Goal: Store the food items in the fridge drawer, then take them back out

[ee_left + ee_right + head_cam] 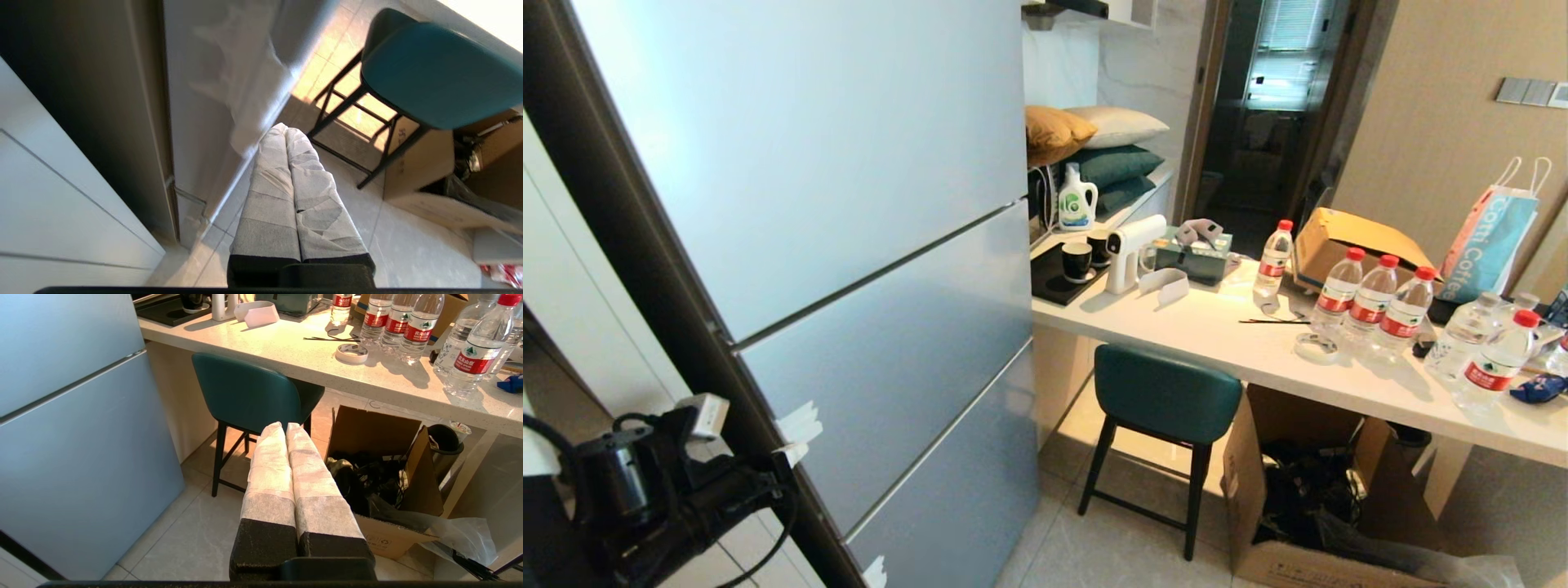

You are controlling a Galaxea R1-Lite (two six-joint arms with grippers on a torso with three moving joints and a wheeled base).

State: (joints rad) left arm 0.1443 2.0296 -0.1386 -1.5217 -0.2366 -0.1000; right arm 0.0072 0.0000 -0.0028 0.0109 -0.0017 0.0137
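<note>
The food items and the fridge drawer are hidden; the fridge (874, 343) stands with its grey-blue panels all closed. My left gripper (796, 437) is low at the fridge's left front corner, its white-taped fingers (269, 183) pressed together, holding nothing, by the middle panel's edge. In the left wrist view the left gripper (285, 128) points down along the fridge front toward the tiled floor. My right gripper (284, 426) is shut and empty, parked low and aimed at the stool and the cardboard box; it is outside the head view.
A teal stool (1168, 392) stands right of the fridge under a white counter (1241, 343) with several water bottles (1372, 302), cups and a white spray gun (1131, 249). An open cardboard box (1298, 506) sits on the floor. White cabinets (49, 196) flank the fridge's left side.
</note>
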